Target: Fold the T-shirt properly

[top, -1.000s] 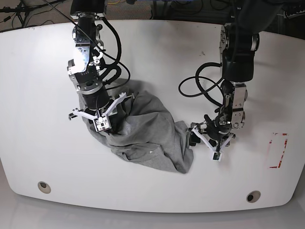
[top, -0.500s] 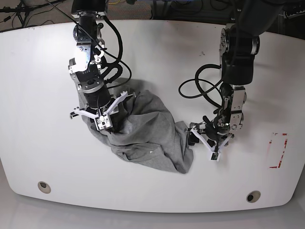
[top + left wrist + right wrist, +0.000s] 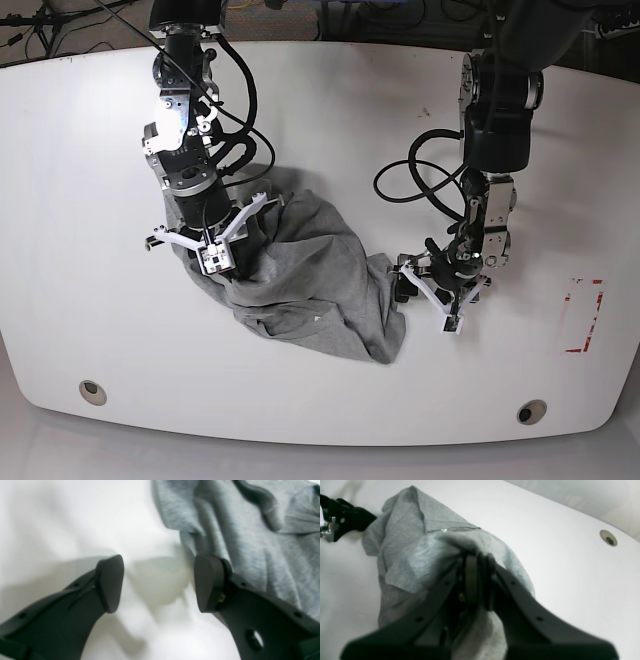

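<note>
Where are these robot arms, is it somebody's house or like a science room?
Probably a robot lab, not a house. The grey T-shirt lies on a big white table with cable holes, loose cables run along the floor behind it, and red tape marks are stuck on the tabletop.

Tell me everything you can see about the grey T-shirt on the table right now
The T-shirt is heather-grey soft knit, bunched in a crumpled heap on the white table, not spread flat. Folds and a hem seam show; no print is visible. The right gripper is shut on a raised bunch at one end. At the other end the left gripper stands open, one finger against the cloth's edge, nothing between the jaws.
</note>
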Robot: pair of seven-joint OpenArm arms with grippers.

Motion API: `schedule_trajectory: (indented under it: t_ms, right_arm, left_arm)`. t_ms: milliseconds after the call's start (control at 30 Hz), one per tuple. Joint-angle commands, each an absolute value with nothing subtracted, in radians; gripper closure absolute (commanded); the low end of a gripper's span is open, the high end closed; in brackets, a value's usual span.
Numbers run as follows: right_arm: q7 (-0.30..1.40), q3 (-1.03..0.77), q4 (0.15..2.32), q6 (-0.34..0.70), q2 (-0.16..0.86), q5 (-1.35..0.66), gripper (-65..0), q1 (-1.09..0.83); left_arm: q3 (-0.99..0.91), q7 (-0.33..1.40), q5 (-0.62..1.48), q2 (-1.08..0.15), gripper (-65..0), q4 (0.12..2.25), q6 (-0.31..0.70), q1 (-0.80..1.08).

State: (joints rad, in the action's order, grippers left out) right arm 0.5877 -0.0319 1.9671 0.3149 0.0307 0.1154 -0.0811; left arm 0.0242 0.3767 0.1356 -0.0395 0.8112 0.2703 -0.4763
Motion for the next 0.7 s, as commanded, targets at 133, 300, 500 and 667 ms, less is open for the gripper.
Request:
schedule_trajectory:
  t_ms: [133,300,500,667]
  right_arm:
    - [0.557,-0.032,1.983,0.311,0.032,0.108,-1.0,-0.068]
    - [0.556,-0.032,1.981,0.311,0.032,0.109,-0.9,-0.069]
    - [0.560,-0.028,1.987,0.312,0.032,0.104,-1.0,-0.072]
    - [0.562,-0.028,1.989,0.313,0.031,0.104,-0.9,-0.072]
  left_arm:
    - [0.022,0.362,0.141,-0.025,-41.2,0.826,0.270,-0.517]
    - [0.024,0.357,0.139,-0.023,-41.2,0.824,0.269,-0.516]
    - [0.039,0.354,0.143,-0.015,-41.0,0.796,0.268,-0.521]
    - [0.048,0.362,0.147,-0.001,-40.8,0.803,0.269,-0.522]
